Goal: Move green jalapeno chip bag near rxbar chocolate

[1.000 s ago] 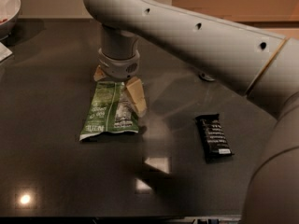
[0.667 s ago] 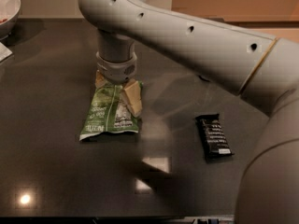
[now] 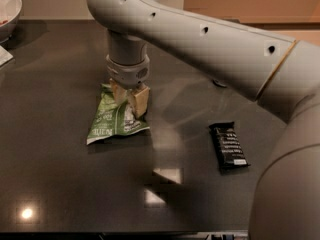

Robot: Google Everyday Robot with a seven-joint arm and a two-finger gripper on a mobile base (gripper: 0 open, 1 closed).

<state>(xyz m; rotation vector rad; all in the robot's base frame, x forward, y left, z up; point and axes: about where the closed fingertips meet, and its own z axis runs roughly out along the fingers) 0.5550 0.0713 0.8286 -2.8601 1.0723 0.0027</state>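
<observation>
The green jalapeno chip bag (image 3: 114,120) lies flat on the dark table (image 3: 60,184), left of centre. My gripper (image 3: 129,98) points straight down onto the bag's upper right part. Its tan fingers (image 3: 140,100) are still partly open, closing on the bag's top, and they hide that end of the bag. The rxbar chocolate (image 3: 229,145), a small black bar with white text, lies on the table to the right, well apart from the bag. My arm reaches in from the right, across the upper part of the view.
A white bowl (image 3: 8,9) stands at the far left corner of the table. A white scrap (image 3: 4,57) lies at the left edge below it. Ceiling lights glint on the table near the front edge.
The gripper has come down onto the bag's top and its fingers have drawn partly together from wide apart. The bag's upper end has bunched slightly. The bar has not moved.
</observation>
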